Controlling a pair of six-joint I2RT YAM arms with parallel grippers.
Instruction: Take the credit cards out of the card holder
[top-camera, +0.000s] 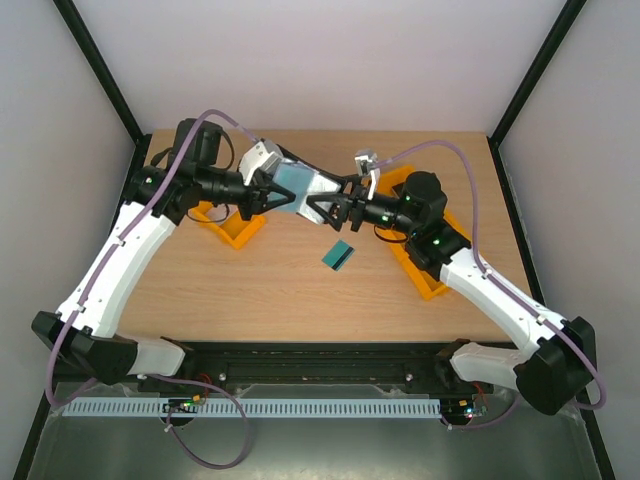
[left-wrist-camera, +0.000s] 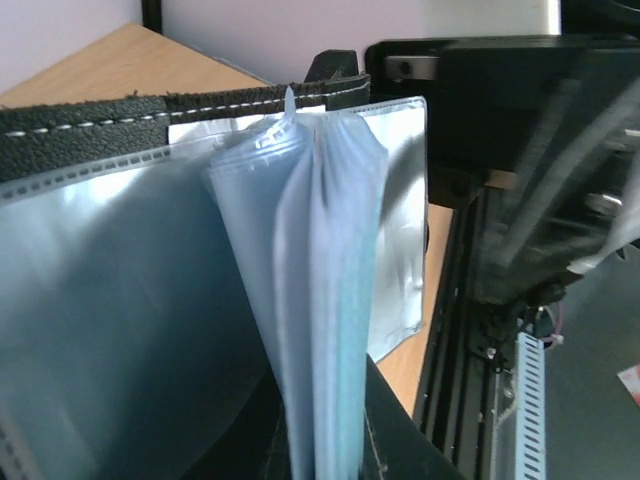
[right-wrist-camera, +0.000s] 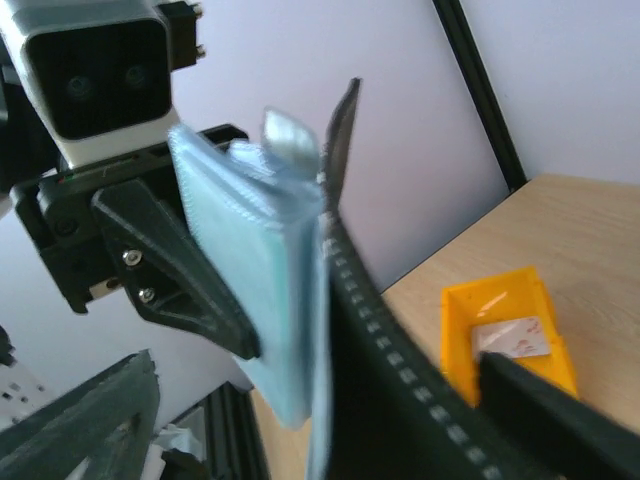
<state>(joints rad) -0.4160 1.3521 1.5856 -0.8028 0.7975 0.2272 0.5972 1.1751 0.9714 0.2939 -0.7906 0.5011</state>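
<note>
Top external view: a light wooden table (top-camera: 250, 290) fills the frame, and the white-and-black left arm (top-camera: 125, 250) and right arm (top-camera: 500, 295) reach in from 7 and 5 o'clock to meet above the far middle. Two orange plastic trays sit on the table, one at 9 o'clock (top-camera: 238, 232) under the left wrist and one at 3 o'clock (top-camera: 425, 280) under the right forearm.

The small black folding card holder (top-camera: 295, 183), with its blue-grey inner faces, hangs in the air at about 12 o'clock of the table centre, opened out between the two wrists. The left gripper (top-camera: 272, 192) pinches it. In the left wrist view the clear plastic sleeves (left-wrist-camera: 320, 300) fan upward from between the fingers, topped by the black stitched edge (left-wrist-camera: 120, 125). A blue-green tint shows in one sleeve, but I cannot tell whether it is a card.

The right gripper (top-camera: 328, 207) has its jaws spread. In the right wrist view the black cover (right-wrist-camera: 390, 360) runs down between them, close to the 4 o'clock finger (right-wrist-camera: 550, 410) and well apart from the other.

One thin teal-green plastic credit card (top-camera: 337, 256) lies flat on the table near its centre, at 5 o'clock of the holder.
</note>
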